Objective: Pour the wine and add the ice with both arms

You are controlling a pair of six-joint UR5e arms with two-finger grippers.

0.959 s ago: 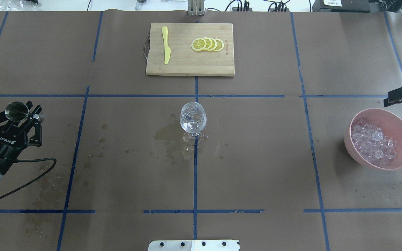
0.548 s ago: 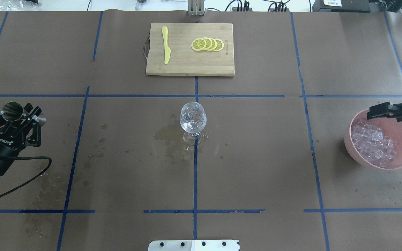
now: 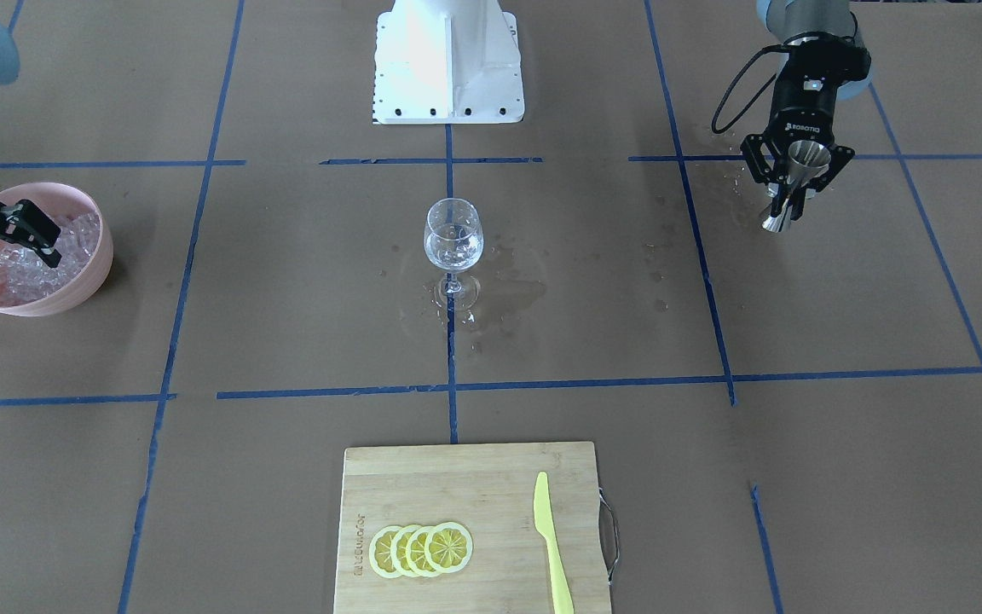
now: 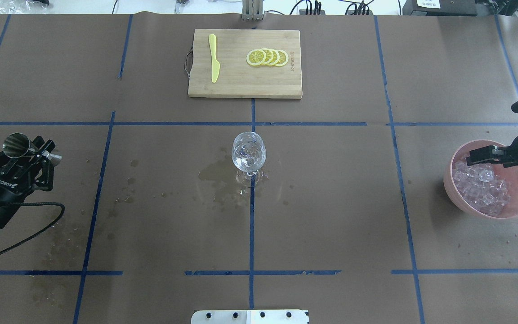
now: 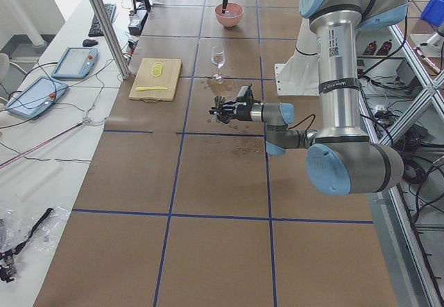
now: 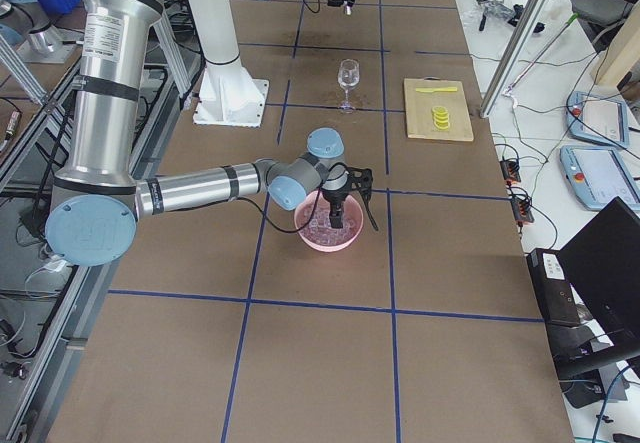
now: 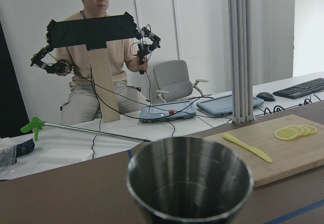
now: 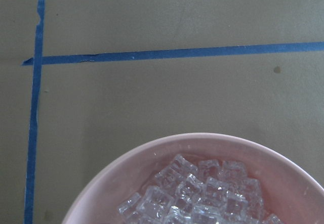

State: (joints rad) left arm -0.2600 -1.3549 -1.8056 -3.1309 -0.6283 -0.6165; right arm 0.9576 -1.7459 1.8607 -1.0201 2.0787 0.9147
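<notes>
Left claw (image 4: 34,150): closed on double-ended steel jigger (image 4: 16,142), held tilted, table (image 4: 331,202) left side. Right claw (image 3: 5,239): fingers parted, positioned over clear ice cubes (image 4: 481,189) heaped in pink bowl (image 4: 448,180). Wine (image 3: 453,249): contained in stemmed glass (image 4: 248,146), table centre.

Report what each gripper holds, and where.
Left gripper: shiny steel double-cone jigger, pinched around its narrow middle. Right gripper: open, nothing held.
</notes>
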